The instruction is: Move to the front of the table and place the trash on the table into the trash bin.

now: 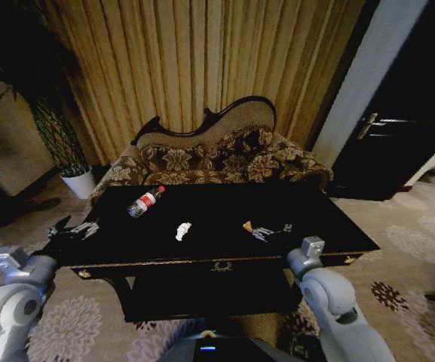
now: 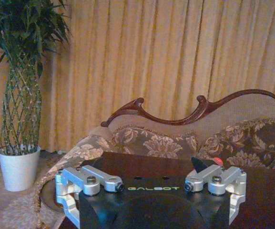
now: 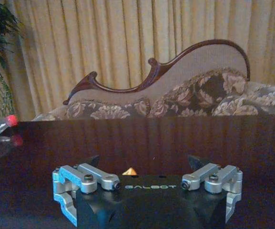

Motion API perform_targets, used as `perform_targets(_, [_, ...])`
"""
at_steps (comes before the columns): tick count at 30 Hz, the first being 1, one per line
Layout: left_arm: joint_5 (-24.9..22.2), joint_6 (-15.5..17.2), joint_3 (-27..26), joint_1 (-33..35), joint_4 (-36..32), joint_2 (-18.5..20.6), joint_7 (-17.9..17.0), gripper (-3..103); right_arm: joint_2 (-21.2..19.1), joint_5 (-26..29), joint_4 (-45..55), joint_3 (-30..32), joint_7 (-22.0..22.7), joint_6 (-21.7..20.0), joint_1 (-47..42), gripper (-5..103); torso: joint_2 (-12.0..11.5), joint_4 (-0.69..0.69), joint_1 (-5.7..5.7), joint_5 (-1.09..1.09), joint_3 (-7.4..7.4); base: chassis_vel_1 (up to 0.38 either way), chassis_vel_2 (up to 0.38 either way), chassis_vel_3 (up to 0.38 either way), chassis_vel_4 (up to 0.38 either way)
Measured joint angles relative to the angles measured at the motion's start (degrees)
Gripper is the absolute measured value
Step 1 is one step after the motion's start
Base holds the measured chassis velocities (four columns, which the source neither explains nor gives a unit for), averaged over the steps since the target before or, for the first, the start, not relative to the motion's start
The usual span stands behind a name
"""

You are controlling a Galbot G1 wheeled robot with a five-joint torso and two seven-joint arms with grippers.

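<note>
The black table (image 1: 217, 207) stands right in front of me. On it lie a clear bottle (image 1: 145, 201) with a red cap, a white crumpled scrap (image 1: 182, 230) and a small orange piece (image 1: 247, 225). My right gripper (image 1: 271, 231) hovers open over the table's front right part. In the right wrist view the orange piece (image 3: 129, 171) sits just ahead, between its spread fingers (image 3: 194, 161). My left gripper (image 1: 66, 229) is open at the table's left front corner. The bottle's red cap (image 2: 217, 161) shows past one fingertip (image 2: 197, 165). The trash bin is out of view.
A patterned brown sofa (image 1: 225, 154) backs onto the table's far side, with curtains behind it. A plant in a white pot (image 1: 79, 183) stands at the far left. A dark doorway (image 1: 398, 136) lies to the right. Patterned carpet surrounds the table; its lower shelf (image 1: 209, 290) faces me.
</note>
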Motion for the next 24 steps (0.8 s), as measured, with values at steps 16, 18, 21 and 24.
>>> perform_targets(16, [0.4,-1.4,-0.2,0.0,-1.9,-0.2,-0.2,100,1.6,-3.8,-7.1,-4.2,0.0,2.3,5.2,100,0.0,0.01,0.01,0.0,0.01,0.0,0.0,0.0,0.0])
perform_targets(18, [0.4,-1.4,-0.1,-0.2,-1.9,-0.2,-0.2,100,1.6,-3.9,-7.1,-4.1,0.0,2.2,5.0,100,0.0,0.0,0.01,-0.01,0.01,0.0,0.0,0.0,0.0])
perform_targets(21, [0.4,-1.4,0.0,-0.4,-2.0,-0.2,-0.2,100,1.3,-3.9,-7.3,-4.1,0.0,2.2,5.1,100,0.0,-0.01,0.01,0.0,0.01,0.0,0.0,0.0,0.0])
perform_targets(24, [0.4,-1.4,0.1,-0.5,-2.2,-0.2,-0.2,100,1.0,-3.9,-7.7,-4.1,0.0,2.2,5.7,100,0.0,0.0,0.01,0.0,0.01,0.0,0.0,0.0,0.0])
